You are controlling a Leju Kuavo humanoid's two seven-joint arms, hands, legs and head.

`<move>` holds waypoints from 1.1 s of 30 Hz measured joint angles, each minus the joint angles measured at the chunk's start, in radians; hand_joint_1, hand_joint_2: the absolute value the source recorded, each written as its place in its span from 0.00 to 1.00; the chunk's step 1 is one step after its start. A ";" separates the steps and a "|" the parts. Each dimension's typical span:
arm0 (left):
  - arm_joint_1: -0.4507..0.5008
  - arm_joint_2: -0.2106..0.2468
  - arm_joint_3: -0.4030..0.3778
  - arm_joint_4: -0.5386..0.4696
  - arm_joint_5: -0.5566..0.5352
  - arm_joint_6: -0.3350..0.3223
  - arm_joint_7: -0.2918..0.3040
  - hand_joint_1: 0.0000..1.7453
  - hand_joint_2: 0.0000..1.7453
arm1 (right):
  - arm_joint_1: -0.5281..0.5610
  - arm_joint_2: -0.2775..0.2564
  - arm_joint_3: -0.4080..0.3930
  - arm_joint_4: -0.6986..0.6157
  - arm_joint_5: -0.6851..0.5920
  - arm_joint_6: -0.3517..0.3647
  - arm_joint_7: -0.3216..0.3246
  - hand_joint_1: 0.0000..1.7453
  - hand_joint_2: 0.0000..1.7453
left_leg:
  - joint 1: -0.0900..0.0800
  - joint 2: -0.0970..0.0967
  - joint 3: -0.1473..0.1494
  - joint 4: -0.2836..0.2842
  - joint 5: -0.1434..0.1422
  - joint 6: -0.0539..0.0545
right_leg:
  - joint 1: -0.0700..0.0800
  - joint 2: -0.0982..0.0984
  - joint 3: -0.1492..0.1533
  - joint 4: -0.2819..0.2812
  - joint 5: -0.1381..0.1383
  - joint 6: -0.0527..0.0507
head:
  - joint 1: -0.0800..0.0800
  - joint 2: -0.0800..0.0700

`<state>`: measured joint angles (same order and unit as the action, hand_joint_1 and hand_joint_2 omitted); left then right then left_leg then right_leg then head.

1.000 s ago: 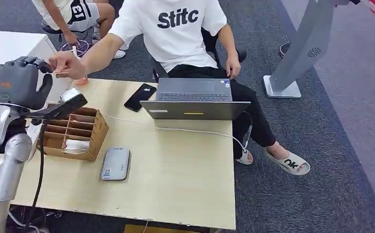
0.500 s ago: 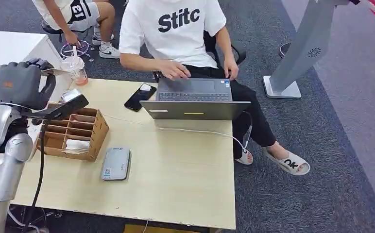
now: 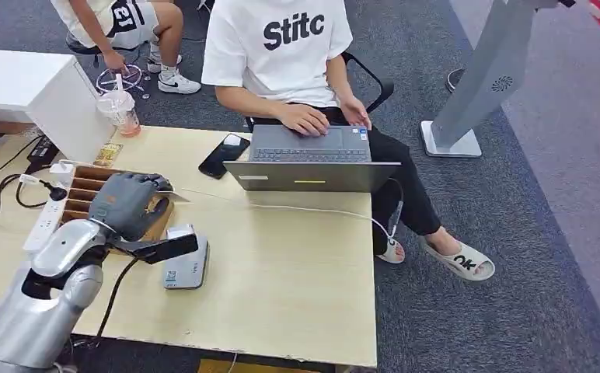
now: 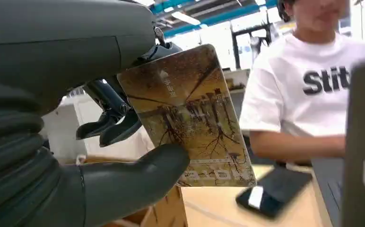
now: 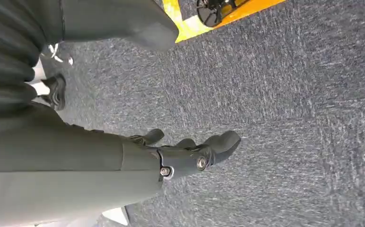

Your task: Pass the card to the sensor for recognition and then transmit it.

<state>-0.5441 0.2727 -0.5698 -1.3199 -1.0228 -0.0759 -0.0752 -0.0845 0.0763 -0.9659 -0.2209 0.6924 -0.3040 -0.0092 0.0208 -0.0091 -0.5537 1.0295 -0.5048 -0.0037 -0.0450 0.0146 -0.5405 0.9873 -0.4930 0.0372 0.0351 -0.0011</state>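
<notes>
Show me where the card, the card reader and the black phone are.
card (image 4: 190, 118): left wrist view, middle of its printed face.
card reader (image 3: 188, 270): head view, grey top.
black phone (image 3: 221, 158): head view, screen.

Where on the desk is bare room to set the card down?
Bare desk lies between the grey sensor, the laptop and the near edge. The far left is crowded: organizer, power strip, cup, loose card.

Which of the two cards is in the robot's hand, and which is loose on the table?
The left hand pinches the brown tree-patterned card. The other card lies flat near the table's far edge, beside the drink cup, untouched.
</notes>
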 joint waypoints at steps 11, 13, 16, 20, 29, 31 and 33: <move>0.056 0.039 -0.102 0.080 0.020 -0.014 0.037 1.00 1.00 | -0.001 0.000 -0.019 0.000 0.010 0.000 0.005 0.00 1.00 | 0.000 0.000 0.000 0.000 0.000 0.000 | 0.000 -0.001 0.000 0.000 0.000 0.000 | 0.001 0.000; 0.057 0.039 -0.109 0.092 0.019 -0.013 0.037 1.00 1.00 | -0.001 0.000 -0.020 0.000 0.010 0.000 0.006 0.00 1.00 | 0.000 -0.001 -0.001 0.000 0.000 0.000 | 0.000 -0.001 0.000 0.000 0.000 0.000 | 0.000 0.000; 0.068 0.037 -0.111 0.115 0.031 -0.010 0.040 1.00 1.00 | -0.001 0.000 -0.020 0.000 0.019 0.003 0.004 0.00 1.00 | 0.000 0.000 0.000 0.000 0.000 0.000 | 0.000 0.000 0.000 0.000 0.000 0.000 | 0.000 0.000; 0.116 0.021 -0.112 0.174 0.008 0.051 0.057 1.00 1.00 | -0.001 0.002 -0.020 0.000 0.032 0.010 0.004 0.00 1.00 | 0.000 0.000 0.000 0.000 0.000 0.000 | 0.000 0.000 0.000 0.000 0.000 0.000 | 0.000 0.000; 0.134 -0.016 -0.111 0.245 -0.022 0.137 0.057 1.00 1.00 | -0.002 0.006 -0.020 0.000 0.050 0.012 0.006 0.00 1.00 | 0.000 -0.002 0.002 0.000 0.000 0.000 | 0.000 -0.003 0.004 0.000 0.000 0.000 | 0.000 0.000; 0.138 -0.021 -0.111 0.253 -0.025 0.143 0.058 1.00 1.00 | -0.001 0.008 -0.020 0.000 0.054 0.012 0.006 0.00 1.00 | 0.000 -0.002 0.004 0.000 0.000 0.000 | 0.000 -0.003 0.006 0.000 0.000 0.000 | 0.000 0.000; 0.144 -0.023 -0.111 0.255 -0.034 0.154 0.058 1.00 1.00 | -0.001 0.008 -0.020 0.000 0.058 0.012 0.007 0.00 1.00 | 0.000 -0.003 0.005 0.000 0.000 0.000 | 0.000 -0.004 0.007 0.000 0.000 0.000 | 0.000 0.000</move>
<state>-0.4000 0.2495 -0.6809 -1.0647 -1.0567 0.0778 -0.0168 -0.0860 0.0843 -0.9857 -0.2205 0.7500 -0.2918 -0.0019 0.0209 -0.0116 -0.5485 1.0290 -0.5046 -0.0038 -0.0449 0.0110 -0.5332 0.9873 -0.4934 0.0372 0.0355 -0.0011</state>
